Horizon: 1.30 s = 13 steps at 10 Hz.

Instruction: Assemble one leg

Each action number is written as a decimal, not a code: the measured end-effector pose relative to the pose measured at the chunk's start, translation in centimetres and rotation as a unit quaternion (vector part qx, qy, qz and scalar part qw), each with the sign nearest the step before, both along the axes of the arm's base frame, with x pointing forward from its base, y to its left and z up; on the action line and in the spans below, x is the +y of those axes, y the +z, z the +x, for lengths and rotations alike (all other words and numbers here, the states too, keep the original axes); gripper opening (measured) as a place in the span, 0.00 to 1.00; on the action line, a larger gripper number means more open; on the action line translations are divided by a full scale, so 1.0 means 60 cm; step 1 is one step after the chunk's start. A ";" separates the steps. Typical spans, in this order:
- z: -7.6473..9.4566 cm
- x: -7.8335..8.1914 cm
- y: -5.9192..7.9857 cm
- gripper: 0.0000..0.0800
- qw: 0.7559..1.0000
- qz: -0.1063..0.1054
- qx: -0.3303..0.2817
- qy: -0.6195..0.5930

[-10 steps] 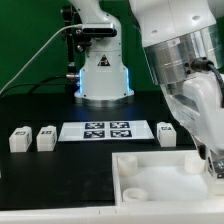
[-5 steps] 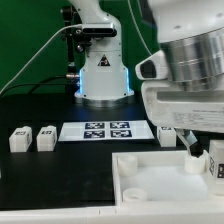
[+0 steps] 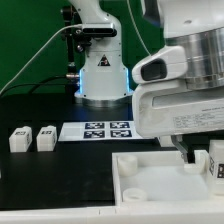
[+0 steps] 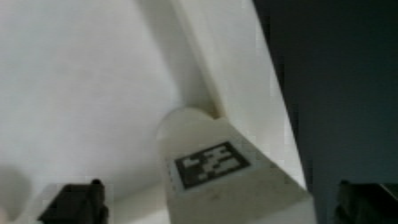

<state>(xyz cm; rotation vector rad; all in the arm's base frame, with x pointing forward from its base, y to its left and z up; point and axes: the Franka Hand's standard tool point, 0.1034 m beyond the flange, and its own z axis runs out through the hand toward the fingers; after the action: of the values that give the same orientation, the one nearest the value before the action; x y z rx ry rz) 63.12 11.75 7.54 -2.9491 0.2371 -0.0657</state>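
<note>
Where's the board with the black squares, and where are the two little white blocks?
marker board [image 3: 92, 130]: exterior view, on its middle.
white block nearer the board [image 3: 45, 139]: exterior view, on its front face.
white block farther from the board [image 3: 18, 141]: exterior view, on its front face.

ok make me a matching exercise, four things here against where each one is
1 marker board
2 small tagged blocks
3 large white panel
4 gripper fingers

a exterior view's left
b either side of a tagged white part
c front, exterior view's right
d table's middle, before the arm's base

Pairs: 1-d, 2-a, 3-c, 4-b
</note>
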 end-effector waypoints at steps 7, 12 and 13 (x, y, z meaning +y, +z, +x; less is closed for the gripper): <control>-0.001 -0.003 -0.004 0.38 0.987 0.013 0.028 -0.157; -0.005 -0.010 -0.010 0.38 0.846 0.102 0.075 -0.518; -0.007 -0.009 -0.011 0.38 0.812 0.115 0.087 -0.565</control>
<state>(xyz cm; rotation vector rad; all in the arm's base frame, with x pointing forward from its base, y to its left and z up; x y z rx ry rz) 62.72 11.19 6.90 -2.1400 1.8083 0.0730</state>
